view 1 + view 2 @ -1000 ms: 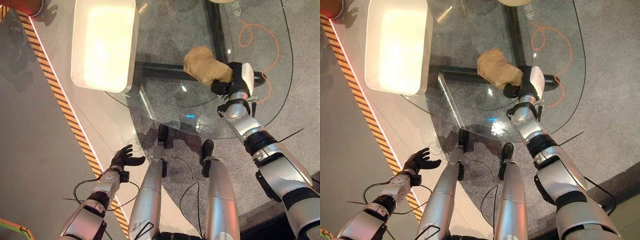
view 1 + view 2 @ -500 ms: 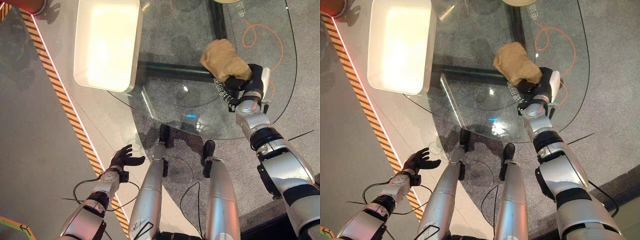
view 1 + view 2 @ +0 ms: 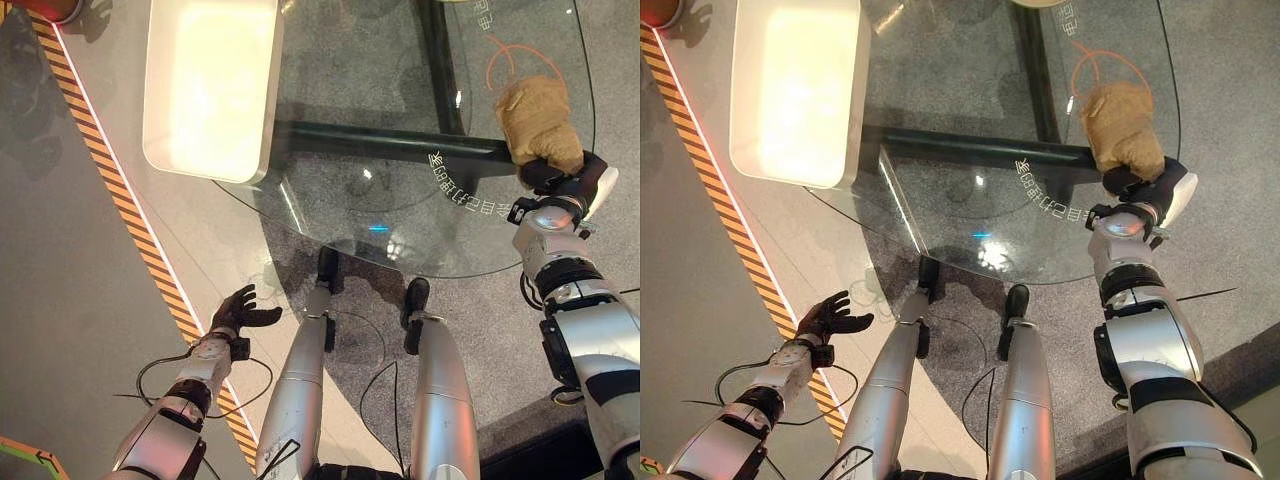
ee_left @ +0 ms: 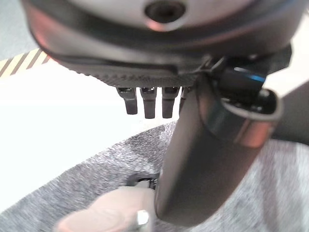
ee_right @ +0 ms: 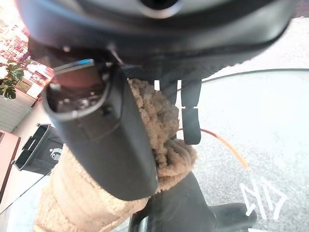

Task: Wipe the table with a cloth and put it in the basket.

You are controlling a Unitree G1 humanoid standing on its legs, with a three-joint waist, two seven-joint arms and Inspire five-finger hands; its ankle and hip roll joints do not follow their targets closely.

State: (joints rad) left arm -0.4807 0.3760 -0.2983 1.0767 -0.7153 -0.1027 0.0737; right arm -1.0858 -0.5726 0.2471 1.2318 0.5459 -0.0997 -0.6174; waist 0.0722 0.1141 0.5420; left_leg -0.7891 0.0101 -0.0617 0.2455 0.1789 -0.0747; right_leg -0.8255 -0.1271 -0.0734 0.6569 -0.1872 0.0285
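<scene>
A tan fleecy cloth lies bunched on the glass table near its right edge. My right hand grips the cloth's near end, thumb and fingers curled round it, as the right wrist view confirms with the cloth pinched under the thumb. The white rectangular basket stands on the table's far left side. My left hand hangs low beside the table over the floor, fingers spread and holding nothing.
An orange cord loops under the glass by the cloth. A dark table frame bar runs beneath the glass. A yellow-black striped line crosses the floor at the left. A red object sits at the top left corner.
My right hand has dragged the cloth across the glass from the table's middle to its right edge. The left hand has stayed put.
</scene>
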